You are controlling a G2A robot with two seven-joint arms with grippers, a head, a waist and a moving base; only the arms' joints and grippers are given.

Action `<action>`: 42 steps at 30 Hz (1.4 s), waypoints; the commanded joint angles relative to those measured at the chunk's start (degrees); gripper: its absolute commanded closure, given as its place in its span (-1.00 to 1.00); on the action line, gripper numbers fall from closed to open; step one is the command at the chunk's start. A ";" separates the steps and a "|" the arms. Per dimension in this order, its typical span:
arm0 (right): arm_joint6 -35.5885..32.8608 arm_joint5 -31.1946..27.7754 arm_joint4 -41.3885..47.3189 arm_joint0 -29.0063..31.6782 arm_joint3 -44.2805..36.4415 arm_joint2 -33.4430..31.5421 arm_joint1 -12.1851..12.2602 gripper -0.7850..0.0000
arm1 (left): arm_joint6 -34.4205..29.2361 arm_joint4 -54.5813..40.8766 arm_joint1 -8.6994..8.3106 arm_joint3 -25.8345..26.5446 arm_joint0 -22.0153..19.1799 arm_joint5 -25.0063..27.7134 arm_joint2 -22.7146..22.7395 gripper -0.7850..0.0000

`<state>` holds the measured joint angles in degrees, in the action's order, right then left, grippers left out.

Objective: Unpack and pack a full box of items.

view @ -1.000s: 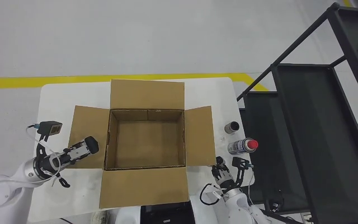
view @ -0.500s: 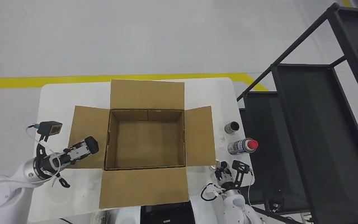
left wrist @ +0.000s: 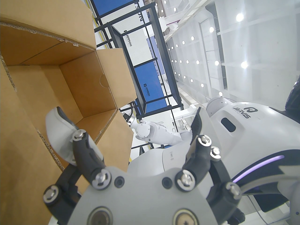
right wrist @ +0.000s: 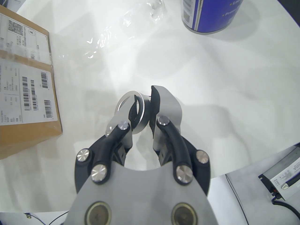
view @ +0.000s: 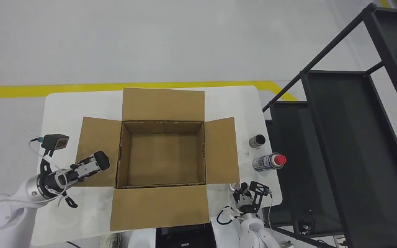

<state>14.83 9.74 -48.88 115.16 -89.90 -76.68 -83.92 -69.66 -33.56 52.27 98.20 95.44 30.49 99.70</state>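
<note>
centrally, the cardboard box (view: 162,104) sits on the white table (view: 62,118), mouth up, all four flaps folded outward. its long axis runs side to side across the table, and its floor shows bare cardboard.

the left tool (view: 99,161) hangs over the left flap. in the left wrist view this tool (left wrist: 127,127) is released, fingers spread wide with nothing between them, facing the box (left wrist: 77,80) interior.

the right tool (view: 243,195) is at the table's near right corner, just off the right flap. the right wrist view adds detail the top view cannot resolve: the tool (right wrist: 144,94) is clenched on a small silver disc (right wrist: 143,115), held on edge above bare table (right wrist: 211,83). a labelled cardboard face of the box (right wrist: 25,90) lies to one side, with clear plastic film (right wrist: 131,22) and a blue spray can (right wrist: 206,3) beyond.

from above, the spray can (view: 268,162) points its red cap toward the table's right edge; standing or lying, cannot tell. a small grey can (view: 257,141) is just beside it. bare table separates both from the right flap. a black rack (view: 347,124) stands close along the right side.
</note>
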 commanded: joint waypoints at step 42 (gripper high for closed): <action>1.04 -9.17 -2.89 16.78 -17.63 -5.50 2.05 -1.00 | 0.00 0.00 0.00 0.00 0.00 0.00 0.00 -1.00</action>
<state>15.69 1.14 -51.59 130.85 -106.77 -81.73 -81.97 -69.66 -33.56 52.27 98.20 95.44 30.49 99.70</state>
